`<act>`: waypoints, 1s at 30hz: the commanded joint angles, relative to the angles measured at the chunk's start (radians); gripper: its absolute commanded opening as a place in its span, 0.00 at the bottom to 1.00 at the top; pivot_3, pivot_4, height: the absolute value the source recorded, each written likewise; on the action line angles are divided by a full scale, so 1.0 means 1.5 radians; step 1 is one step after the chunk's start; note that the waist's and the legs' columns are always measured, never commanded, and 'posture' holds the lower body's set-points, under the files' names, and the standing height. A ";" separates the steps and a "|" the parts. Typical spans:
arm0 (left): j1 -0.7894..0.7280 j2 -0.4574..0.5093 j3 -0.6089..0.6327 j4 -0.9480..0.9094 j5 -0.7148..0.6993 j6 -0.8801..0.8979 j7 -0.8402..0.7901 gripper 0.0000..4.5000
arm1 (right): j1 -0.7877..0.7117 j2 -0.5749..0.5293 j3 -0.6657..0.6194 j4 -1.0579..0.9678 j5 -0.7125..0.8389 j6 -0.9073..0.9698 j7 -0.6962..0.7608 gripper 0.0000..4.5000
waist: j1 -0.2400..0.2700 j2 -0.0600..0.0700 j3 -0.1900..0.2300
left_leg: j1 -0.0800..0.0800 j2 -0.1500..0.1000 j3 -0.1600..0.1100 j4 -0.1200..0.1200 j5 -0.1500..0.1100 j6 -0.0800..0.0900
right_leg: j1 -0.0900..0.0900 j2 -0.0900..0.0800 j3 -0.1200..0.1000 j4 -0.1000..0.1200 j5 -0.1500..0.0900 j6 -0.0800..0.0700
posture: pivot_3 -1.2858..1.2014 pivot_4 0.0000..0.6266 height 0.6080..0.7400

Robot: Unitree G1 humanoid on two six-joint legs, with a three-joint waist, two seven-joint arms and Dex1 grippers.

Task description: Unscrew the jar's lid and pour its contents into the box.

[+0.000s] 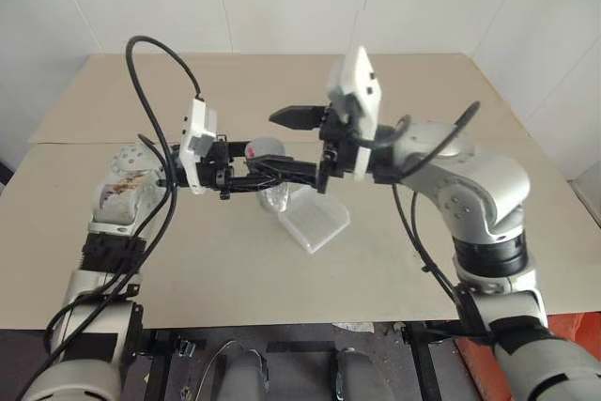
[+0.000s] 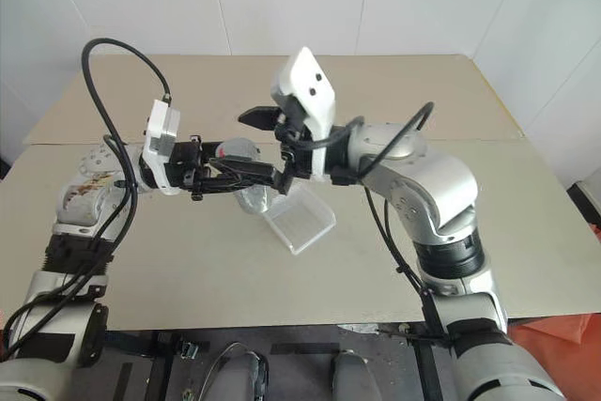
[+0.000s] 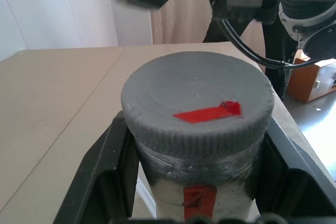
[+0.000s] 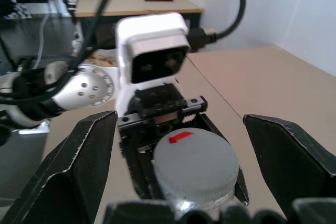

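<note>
My left gripper [image 1: 266, 178] is shut on the jar [image 3: 198, 195], a small clear jar with a red-and-white label, and holds it upright above the table. The grey lid [image 3: 197, 95], marked with a red strip, sits on top of the jar and rises above the left fingers [image 3: 107, 174]. My right gripper [image 4: 178, 120] reaches in from the right and is open, with one finger on each side of the lid [image 4: 195, 169] and apart from it. The box [image 1: 315, 223], a translucent white tray, lies on the table just below and right of the jar. The contents are hidden.
The beige table [image 1: 423, 260] is made of two boards with a seam running across behind the arms. White walls stand close behind its far edge. Black cables loop above both wrists. An orange object [image 1: 575, 337] sits off the table at the lower right.
</note>
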 commanded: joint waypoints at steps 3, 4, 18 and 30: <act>-0.034 -0.009 0.003 0.015 0.009 -0.030 -0.016 0.54 | -0.025 0.006 0.026 0.005 -0.035 0.010 -0.023 1.00 | 0.000 0.000 0.000 | 0.000 0.000 0.000 0.000 0.000 0.000 | 0.000 0.000 0.000 0.000 0.000 0.000 | 0.52 0.24 1.00; -0.035 -0.010 0.004 0.016 0.010 -0.032 -0.017 0.54 | -0.025 0.007 0.028 0.006 -0.038 0.010 -0.025 1.00 | 0.000 0.000 0.000 | 0.000 0.000 0.000 0.000 0.000 0.000 | 0.000 0.000 0.000 0.000 0.000 0.000 | 0.52 0.24 1.00; -0.030 -0.008 0.006 0.022 0.019 -0.047 -0.037 0.54 | -0.024 0.026 0.022 0.022 -0.048 -0.006 -0.006 0.61 | 0.000 0.000 0.000 | 0.000 0.000 0.000 0.000 0.000 0.000 | 0.000 0.000 0.000 0.000 0.000 0.000 | 0.52 0.24 1.00; -0.058 -0.002 -0.027 0.017 -0.061 -0.047 -0.153 0.54 | -0.007 -0.027 0.019 0.150 0.012 -0.211 0.389 0.61 | 0.000 0.000 0.000 | 0.000 0.000 0.000 0.000 0.000 0.000 | 0.001 0.000 0.000 -0.001 0.000 0.000 | 0.52 0.24 1.00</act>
